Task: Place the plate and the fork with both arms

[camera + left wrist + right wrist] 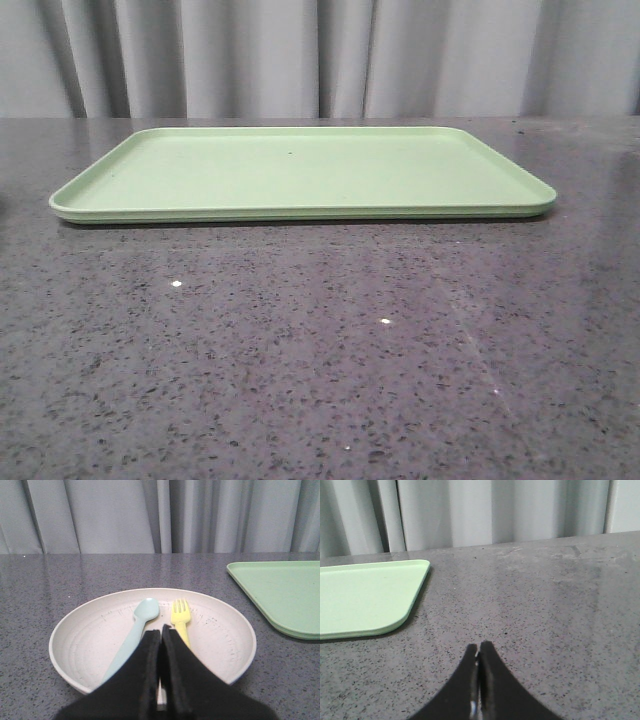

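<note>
Just above the left pincer [161, 630] (closed, holding nothing) the fork [180, 620] lies lengthwise in the plate [80, 645]; the right pincer [479, 647], closed too, is empty.

A low front camera faces the curtain; both wrist cameras look closely forward, sharing the tray [300, 170].

One light-green tray [300, 170] is lying on the single dark speckled worktop [320, 350]. One plate [90, 640] is sitting beside it, holding two utensils: one yellow fork [180, 617] and one pale blue spoon [137, 627]. Two black end effectors are showing, the left end effector [161, 632] and the right end effector [479, 650], each with two fingers.
</note>
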`<state>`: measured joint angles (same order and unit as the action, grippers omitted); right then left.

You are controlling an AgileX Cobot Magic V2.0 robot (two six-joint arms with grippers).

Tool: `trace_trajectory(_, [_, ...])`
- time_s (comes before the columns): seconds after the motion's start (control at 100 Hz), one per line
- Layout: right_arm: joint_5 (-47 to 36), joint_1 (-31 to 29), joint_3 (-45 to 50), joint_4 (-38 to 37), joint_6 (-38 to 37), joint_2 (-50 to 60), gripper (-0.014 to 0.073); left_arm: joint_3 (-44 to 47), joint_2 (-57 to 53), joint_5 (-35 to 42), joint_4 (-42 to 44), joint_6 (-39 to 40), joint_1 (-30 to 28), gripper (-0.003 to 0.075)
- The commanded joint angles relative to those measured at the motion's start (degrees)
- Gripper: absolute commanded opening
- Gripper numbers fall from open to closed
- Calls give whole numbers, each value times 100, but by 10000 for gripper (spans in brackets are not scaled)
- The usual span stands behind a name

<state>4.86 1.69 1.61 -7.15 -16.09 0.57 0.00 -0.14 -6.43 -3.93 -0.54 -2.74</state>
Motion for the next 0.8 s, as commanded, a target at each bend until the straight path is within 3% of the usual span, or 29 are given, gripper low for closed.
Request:
trace_trajectory(0.0, [-447,-20,-35,-34,58,139,-68,71,-184,498,-8,54,-6,-20])
trace_trajectory(0.79, [-581,-20,-46,-39,58,139,-68,60,-184,678,-8,54,-6,-20])
